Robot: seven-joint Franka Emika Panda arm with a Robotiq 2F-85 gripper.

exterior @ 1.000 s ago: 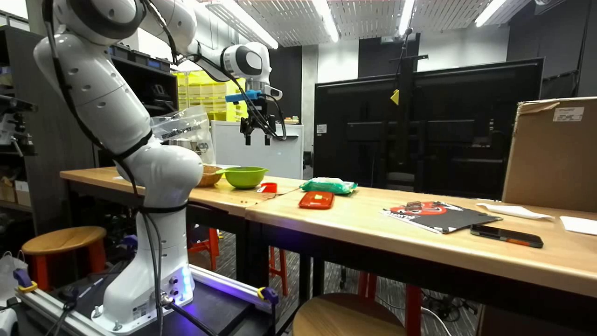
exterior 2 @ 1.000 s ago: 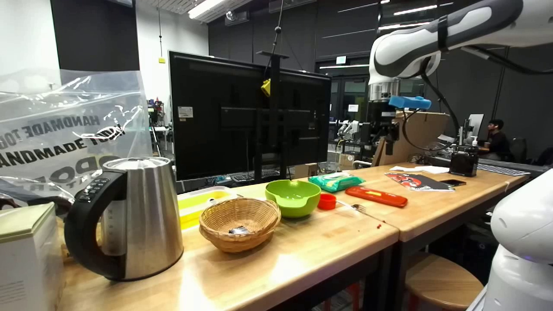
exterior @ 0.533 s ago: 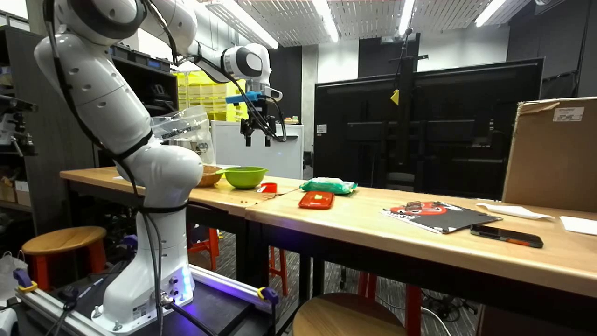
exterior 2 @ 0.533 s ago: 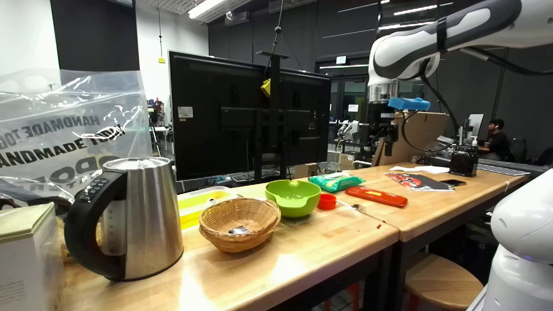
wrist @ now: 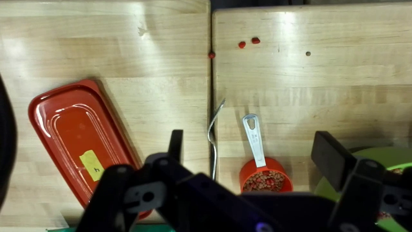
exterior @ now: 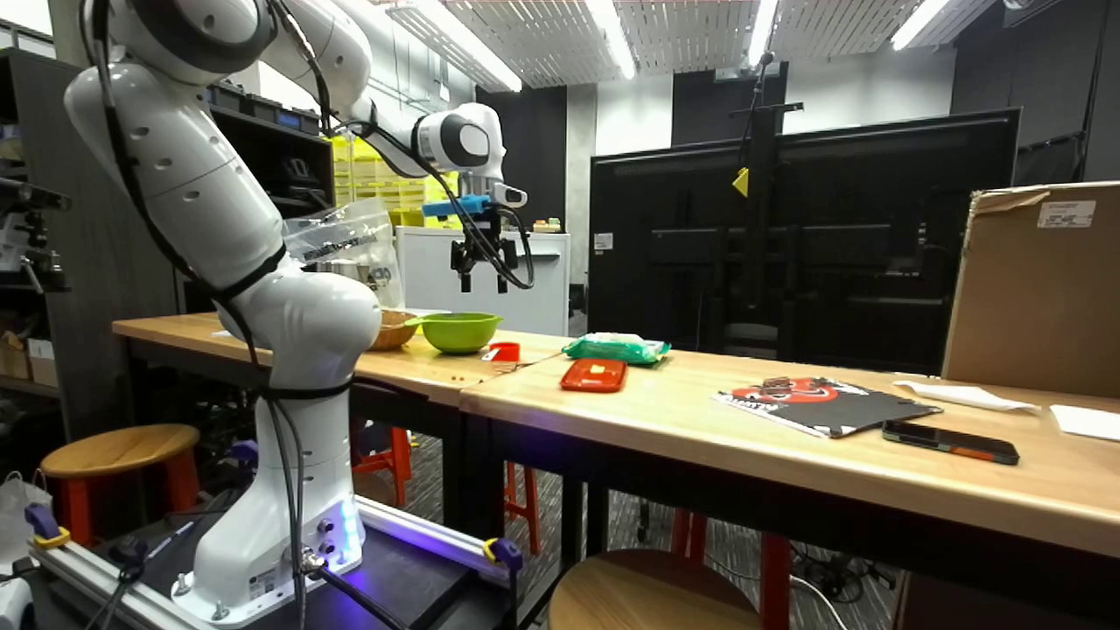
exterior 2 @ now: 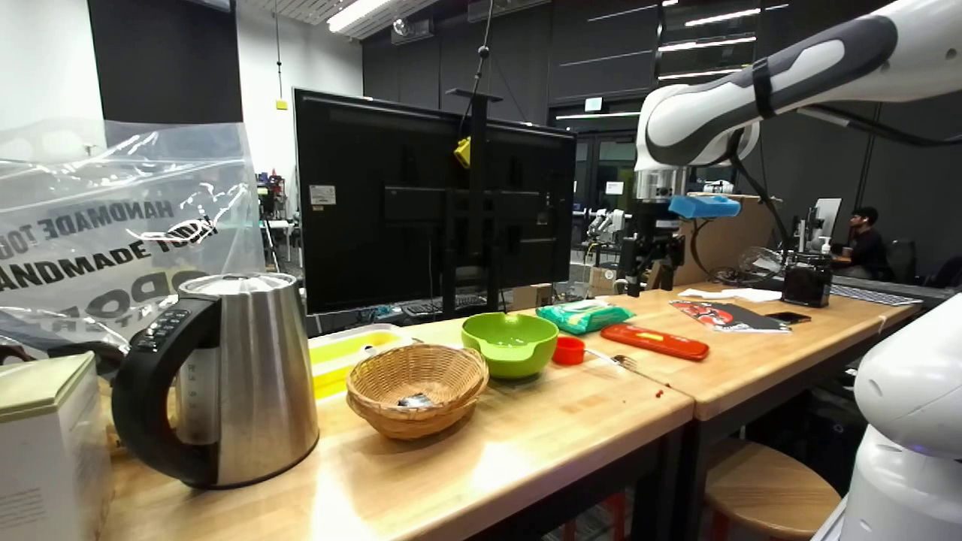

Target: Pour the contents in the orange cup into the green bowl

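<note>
Ceiling (exterior: 551, 44): white, slatted, lined with bright tube lights (exterior: 611, 39)
Walls (exterior 2: 45, 68): white in places, dark elsewhere
Floor (exterior: 735, 538): grey, streaked, carpet-like
Tables (exterior: 669, 394): two, wooden-topped, dark-framed, end to end
Stools (exterior: 652, 599): round-topped, wooden, red-legged
Black panel (exterior 2: 428, 158): large, upright behind the tables
Shelving (exterior: 105, 254): dark, with yellow bins (exterior: 372, 175) farther back

Wording on a plastic bag (exterior 2: 128, 225) and one character on a yellow label (wrist: 91, 163).
In an exterior view, black capitals on the see-through bag spell "HANDMADE" on two lines, the lower followed by "TO"; larger letters beneath are unclear. In the wrist view, the label on a red lid (wrist: 75, 129) bears one dark mark, a 4 or an h. Stickers (exterior 2: 322, 195) on a black panel (exterior 2: 361, 248) and a cardboard box (exterior: 1037, 293) are too small to read.
</note>
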